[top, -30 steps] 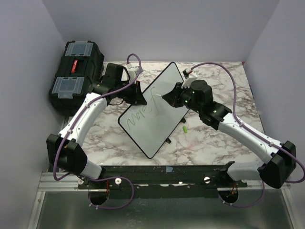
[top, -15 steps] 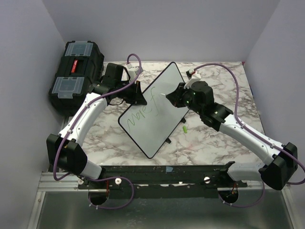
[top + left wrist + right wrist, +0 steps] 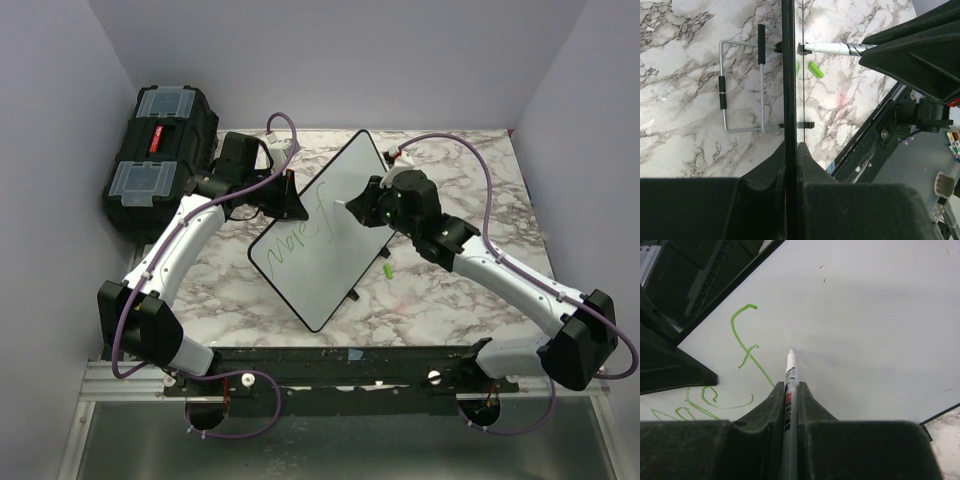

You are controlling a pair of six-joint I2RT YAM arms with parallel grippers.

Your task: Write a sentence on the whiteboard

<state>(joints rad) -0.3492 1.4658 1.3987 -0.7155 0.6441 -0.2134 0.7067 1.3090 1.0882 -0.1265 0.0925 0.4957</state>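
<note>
Two pincers to log, left to right. Far left: black toolbox [image 3: 160, 140] against the wall, no part in this.

Next, left pincer [image 3: 289, 200] clamped tight on the far-left long rim of the whiteboard [image 3: 325, 265]. From that wrist view, board seen edge-on as a thin dark line running straight away from the pincer, so judged propped at a tilt, not flat on the bench [image 3: 450, 165]. Long axis diagonal, near-left to far-right.

On the white face, the sentence [image 3: 298, 240] in green, only begun: one scrawled word toward the near-left end, then an f [image 3: 747, 345] further along.

Just right of that letter, marker [image 3: 790, 371] pinched at a narrow gap in the right pincer [image 3: 790, 386], barrel in line with the pincer. Tip meeting the board's face in the left wrist view.

Blank white beyond the tip, toward the far-right corner. Judged: next stroke to run that way, along the long axis and away from the left pincer. Writing for the right arm alone, left only as brace.

Further right and nearer, a green cap [image 3: 386, 270] loose on the bench, just off the board's right rim.
</note>
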